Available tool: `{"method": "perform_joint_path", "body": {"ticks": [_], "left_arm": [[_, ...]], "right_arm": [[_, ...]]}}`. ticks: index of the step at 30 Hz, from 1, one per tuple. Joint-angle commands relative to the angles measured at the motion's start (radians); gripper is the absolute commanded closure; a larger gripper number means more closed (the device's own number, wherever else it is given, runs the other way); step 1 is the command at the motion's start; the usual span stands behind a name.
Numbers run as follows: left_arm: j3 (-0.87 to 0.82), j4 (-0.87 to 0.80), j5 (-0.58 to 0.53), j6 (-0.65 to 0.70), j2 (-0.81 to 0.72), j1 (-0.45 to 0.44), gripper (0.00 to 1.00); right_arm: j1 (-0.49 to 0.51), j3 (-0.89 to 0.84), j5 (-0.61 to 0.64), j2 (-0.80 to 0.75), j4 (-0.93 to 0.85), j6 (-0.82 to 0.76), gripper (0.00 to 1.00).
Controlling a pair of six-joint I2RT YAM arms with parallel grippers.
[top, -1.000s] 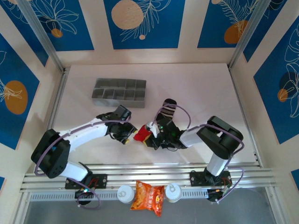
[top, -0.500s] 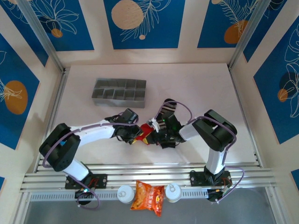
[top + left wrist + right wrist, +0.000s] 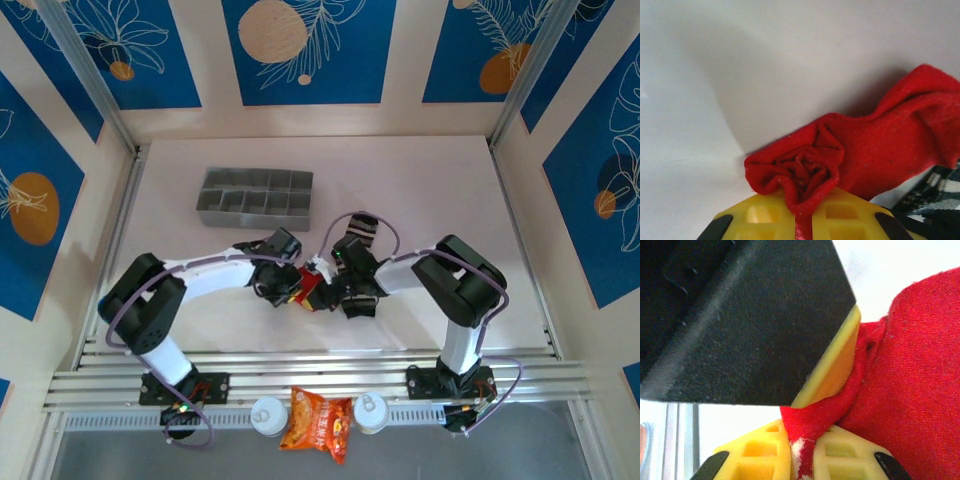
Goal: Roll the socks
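Left hand (image 3: 802, 225) and right hand (image 3: 801, 452) each pinch the red sock (image 3: 306, 289) tight, centre of the overhead frame. I judge it soft, light and floppy, so I'd grip its rolled core.

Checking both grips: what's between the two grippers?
The red sock, pinched by the left gripper and the right gripper; the top view shows it between them.
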Motion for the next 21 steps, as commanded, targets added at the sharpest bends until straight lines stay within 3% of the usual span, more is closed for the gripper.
{"method": "perform_joint_path", "body": {"ticks": [1,6,10,15,21], "left_arm": [[-0.121,-0.253,-0.012,-0.053,-0.064,0.021,1.0],[-0.23,-0.268,-0.022,-0.161,-0.187,0.026,1.0],[-0.222,-0.256,-0.02,-0.209,-0.17,0.026,1.0],[-0.091,-0.338,0.004,-0.177,-0.037,0.025,1.0],[0.015,-0.427,0.031,-0.141,0.071,0.025,1.0]], "right_arm": [[0.057,0.079,0.107,0.027,-0.203,-0.203,0.81],[0.138,0.072,0.203,-0.052,-0.124,-0.263,0.57],[0.214,-0.003,0.332,-0.188,-0.062,-0.301,0.52],[0.324,-0.113,0.564,-0.329,-0.022,-0.312,0.47],[0.443,-0.124,0.791,-0.308,0.014,-0.347,0.47]]}}
